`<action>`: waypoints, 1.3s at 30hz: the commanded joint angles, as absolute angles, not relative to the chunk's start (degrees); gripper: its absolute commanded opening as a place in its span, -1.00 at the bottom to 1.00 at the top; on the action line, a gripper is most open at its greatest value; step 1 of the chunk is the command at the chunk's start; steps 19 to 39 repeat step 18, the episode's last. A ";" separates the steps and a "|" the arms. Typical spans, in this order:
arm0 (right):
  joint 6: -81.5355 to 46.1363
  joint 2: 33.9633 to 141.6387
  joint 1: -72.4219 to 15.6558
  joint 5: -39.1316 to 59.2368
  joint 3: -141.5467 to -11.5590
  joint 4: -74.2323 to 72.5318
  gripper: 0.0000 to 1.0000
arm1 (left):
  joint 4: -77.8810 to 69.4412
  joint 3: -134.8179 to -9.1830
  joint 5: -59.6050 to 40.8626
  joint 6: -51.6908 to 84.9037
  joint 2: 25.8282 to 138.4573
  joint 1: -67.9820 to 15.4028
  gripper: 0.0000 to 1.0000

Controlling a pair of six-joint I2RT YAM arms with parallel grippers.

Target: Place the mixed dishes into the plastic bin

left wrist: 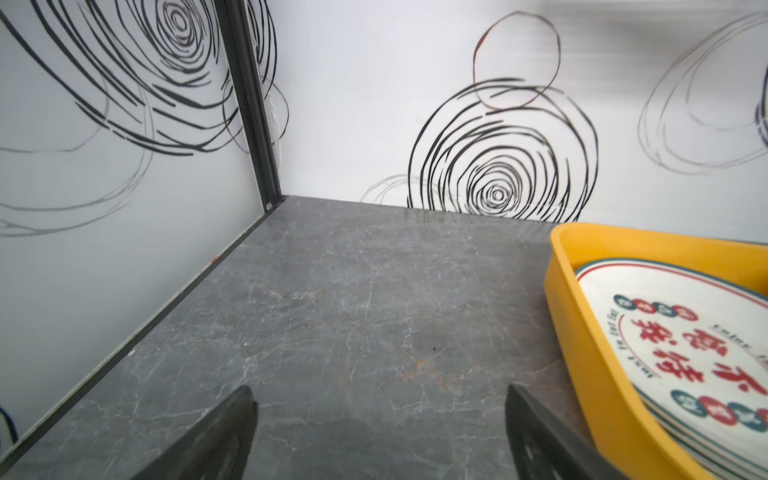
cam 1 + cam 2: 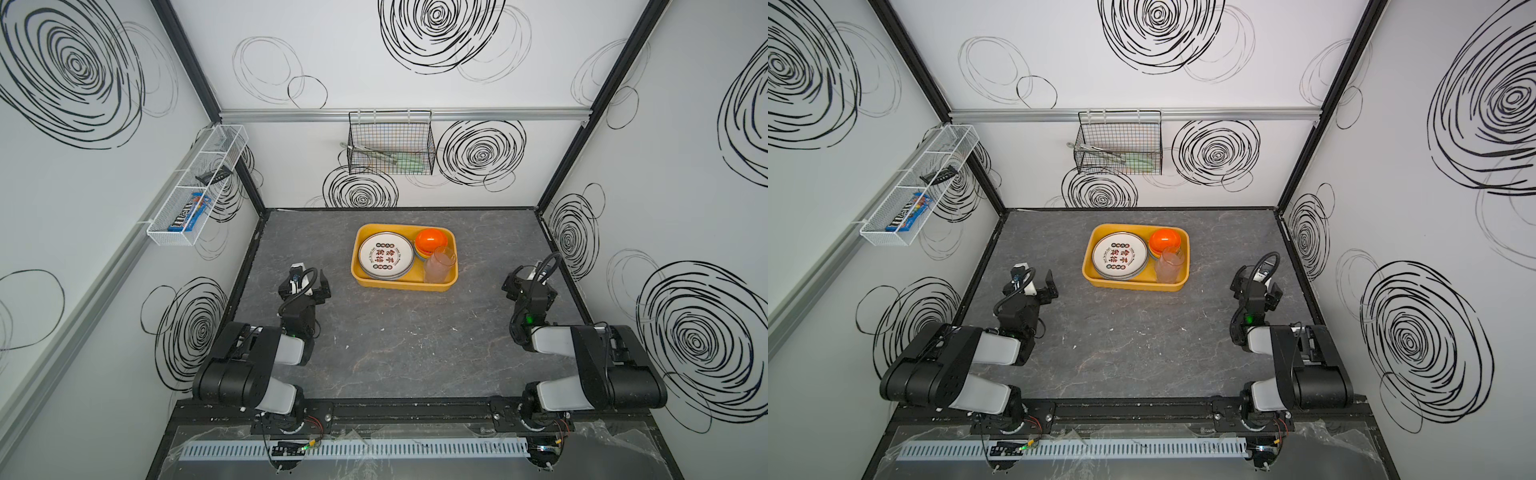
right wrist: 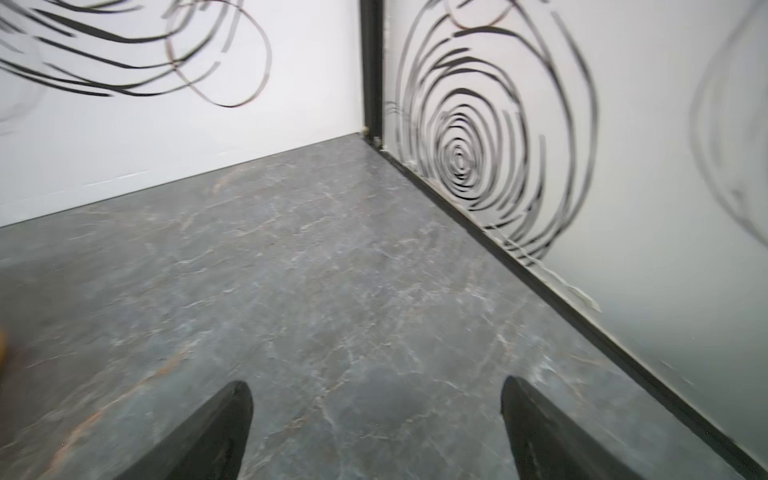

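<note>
The left gripper point(image 1: 379, 388) hangs released, jaws spread wide and empty over bare grey tabletop point(image 1: 332, 311). The plastic bin point(image 1: 582, 332) lies near its inner finger, wall edge clear of it. The right gripper point(image 3: 375, 382) is likewise spread and empty, close to the black base strip point(image 3: 582, 320) of the right wall, with open tabletop ahead to the back corner. In both top views the bin sits mid-table toward the back, well apart from both side walls. It holds stacked plates point(image 2: 385, 254), an orange bowl point(image 2: 430, 241) and an upright pink cup point(image 2: 439, 266).
</note>
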State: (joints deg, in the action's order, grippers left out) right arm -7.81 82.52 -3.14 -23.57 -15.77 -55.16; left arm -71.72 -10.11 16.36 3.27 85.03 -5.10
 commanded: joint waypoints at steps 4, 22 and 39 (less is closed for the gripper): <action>-3.53 85.32 -0.44 -8.10 -12.41 -68.00 0.95 | -81.46 -9.44 18.08 0.55 85.93 -6.99 0.92; -5.52 84.16 -0.79 -8.96 -14.63 -62.55 0.95 | -83.50 -8.72 19.41 -0.19 86.05 -8.07 0.92; -5.52 84.16 -0.79 -8.96 -14.63 -62.55 0.95 | -83.50 -8.72 19.41 -0.19 86.05 -8.07 0.92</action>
